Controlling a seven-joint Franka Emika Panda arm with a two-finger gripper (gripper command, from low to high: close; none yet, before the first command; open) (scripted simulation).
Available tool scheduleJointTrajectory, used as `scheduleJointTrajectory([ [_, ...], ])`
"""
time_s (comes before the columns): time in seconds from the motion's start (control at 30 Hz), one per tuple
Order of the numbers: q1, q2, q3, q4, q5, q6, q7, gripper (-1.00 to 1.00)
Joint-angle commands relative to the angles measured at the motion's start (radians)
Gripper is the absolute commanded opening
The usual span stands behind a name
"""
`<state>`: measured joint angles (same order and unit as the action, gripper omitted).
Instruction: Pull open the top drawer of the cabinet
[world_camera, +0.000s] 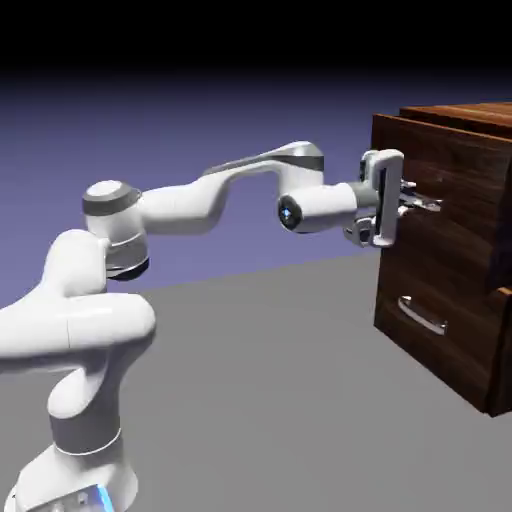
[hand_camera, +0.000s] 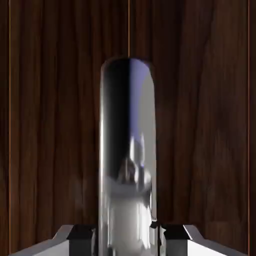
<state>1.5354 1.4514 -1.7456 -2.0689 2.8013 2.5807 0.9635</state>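
The two-finger gripper (world_camera: 415, 201) pinches the shiny silver bar handle (hand_camera: 127, 150) of the dark brown wooden top drawer (world_camera: 440, 175), at two o'clock in the exterior view.

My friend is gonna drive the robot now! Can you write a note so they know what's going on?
Gripper: closed on the top drawer's silver handle, one jaw on each side of it.
Where things are: the cabinet stands at the exterior view's right. The top drawer is the upper one; the lower drawer's handle has nothing on it.
Done: the handle is gripped.
Left: pull the top drawer open. Its front stands out a little from the cabinet, so it looks slightly open. Pulling straight back, away from the cabinet, is probably best.
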Motion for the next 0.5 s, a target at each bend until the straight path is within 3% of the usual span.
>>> scheduleJointTrajectory([
  [0.0,0.03,0.001,-0.006,-0.036,-0.003,-0.007,-0.003,-1.0],
  [0.47,0.513,0.044,-0.119,-0.519,-0.089,-0.01,-0.015,-1.0],
])
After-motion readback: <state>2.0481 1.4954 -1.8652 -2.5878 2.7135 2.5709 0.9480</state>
